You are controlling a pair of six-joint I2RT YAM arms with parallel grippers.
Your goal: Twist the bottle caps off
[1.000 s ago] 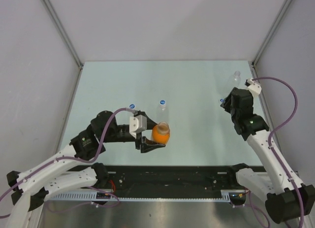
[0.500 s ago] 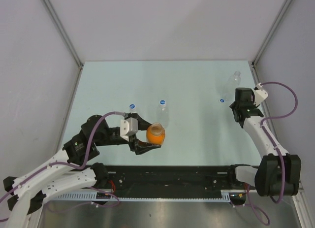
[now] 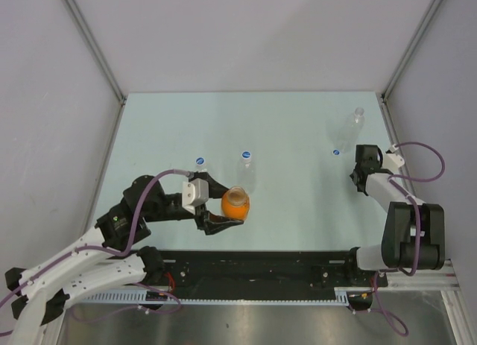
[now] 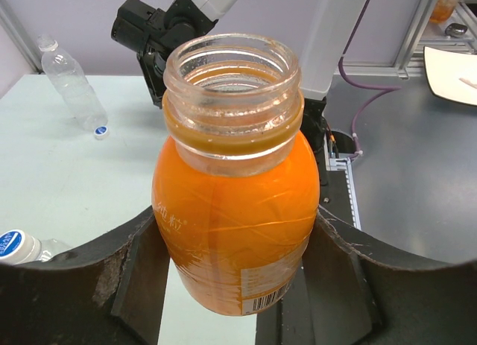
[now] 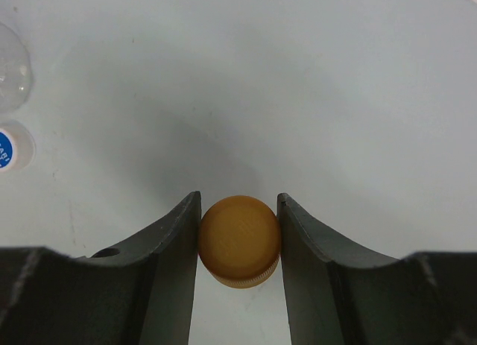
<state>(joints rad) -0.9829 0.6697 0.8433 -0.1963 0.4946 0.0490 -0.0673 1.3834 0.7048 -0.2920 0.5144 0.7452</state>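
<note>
My left gripper (image 3: pixel 226 212) is shut on the orange bottle (image 3: pixel 235 203), held upright; its mouth is open and capless in the left wrist view (image 4: pixel 232 203). My right gripper (image 3: pixel 361 172), low at the table's right side, is shut on the plain orange cap (image 5: pixel 238 239) close over the surface. A clear bottle (image 3: pixel 246 172) with a blue cap (image 3: pixel 245 155) stands behind the orange one. Another blue cap (image 3: pixel 200 162) shows by my left arm. A capless clear bottle (image 3: pixel 355 122) lies far right, with a loose blue cap (image 3: pixel 336 152) beside it.
Grey walls with metal rails close the table on three sides. The right wall is next to my right arm (image 3: pixel 406 226). A black rail (image 3: pixel 261 267) runs along the near edge. The loose blue cap also sits at the left edge of the right wrist view (image 5: pixel 9 147).
My right arm has folded back toward the right edge and dropped low with the orange cap. My left gripper drew the orange bottle slightly to the left, then held still.
</note>
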